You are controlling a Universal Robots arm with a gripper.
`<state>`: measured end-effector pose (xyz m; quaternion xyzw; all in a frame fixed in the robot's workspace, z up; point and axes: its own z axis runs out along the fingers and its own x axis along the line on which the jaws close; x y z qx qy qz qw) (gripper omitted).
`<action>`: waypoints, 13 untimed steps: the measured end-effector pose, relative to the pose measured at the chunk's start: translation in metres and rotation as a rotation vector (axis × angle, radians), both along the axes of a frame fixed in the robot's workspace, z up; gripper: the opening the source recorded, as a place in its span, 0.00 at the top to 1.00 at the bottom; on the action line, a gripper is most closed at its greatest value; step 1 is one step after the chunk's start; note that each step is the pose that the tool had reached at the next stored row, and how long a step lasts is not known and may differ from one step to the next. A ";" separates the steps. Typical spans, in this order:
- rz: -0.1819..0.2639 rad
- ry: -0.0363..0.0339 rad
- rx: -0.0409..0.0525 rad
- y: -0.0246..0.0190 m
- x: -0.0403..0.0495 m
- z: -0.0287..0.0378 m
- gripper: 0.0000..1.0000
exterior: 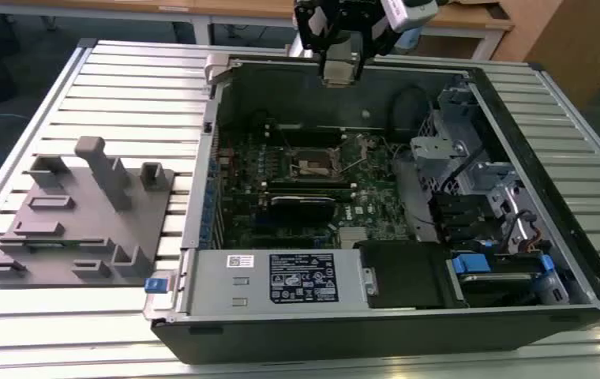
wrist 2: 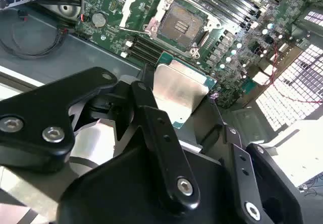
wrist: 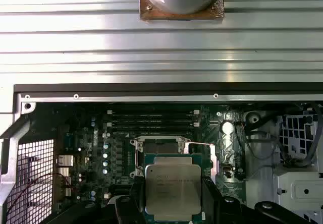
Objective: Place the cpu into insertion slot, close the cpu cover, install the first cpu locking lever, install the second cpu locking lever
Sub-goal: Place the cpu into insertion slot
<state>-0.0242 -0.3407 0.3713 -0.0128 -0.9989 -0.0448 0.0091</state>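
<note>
So the gripper (exterior: 343,75) is up above the back edge of the open computer case (exterior: 384,332), clamped on the cpu (wrist: 173,191). In the first wrist view you can see the black fingers (wrist: 137,199) pinching it from two opposite sides, dull silver top facing the camera, green edge showing around it. The second wrist view shows the gripper (wrist 2: 179,95) from the other side, with the chip (wrist 2: 176,90) sitting flat between the tips.

The chip is in the air, not touching the board. The insertion slot (wrist 2: 181,24) is below it on the green motherboard (exterior: 374,197), its dark centre exposed and nothing in it. In the first wrist view the slot (wrist: 159,146) peeks out just past the far edge of the held chip. The shiny frame beside the socket looks like the cpu cover (wrist 2: 130,7) flipped up off it, though I can't say for sure.

Further out: a row of long memory slots (wrist: 151,115) runs just beyond the socket, and a silver labelled power-supply box (exterior: 279,276) sits at the near end of the case in the exterior view. The whole case rests on a slatted metal table (exterior: 132,87), with a grey fixture block (exterior: 79,213) well off toward the exterior view's left.
</note>
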 end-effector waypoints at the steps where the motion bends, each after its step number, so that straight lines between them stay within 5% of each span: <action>1: 0.000 0.0000 0.0000 0.0000 0.0000 0.0000 0.46; 13: 0.000 -0.0001 0.0002 0.0000 0.0000 -0.0008 0.46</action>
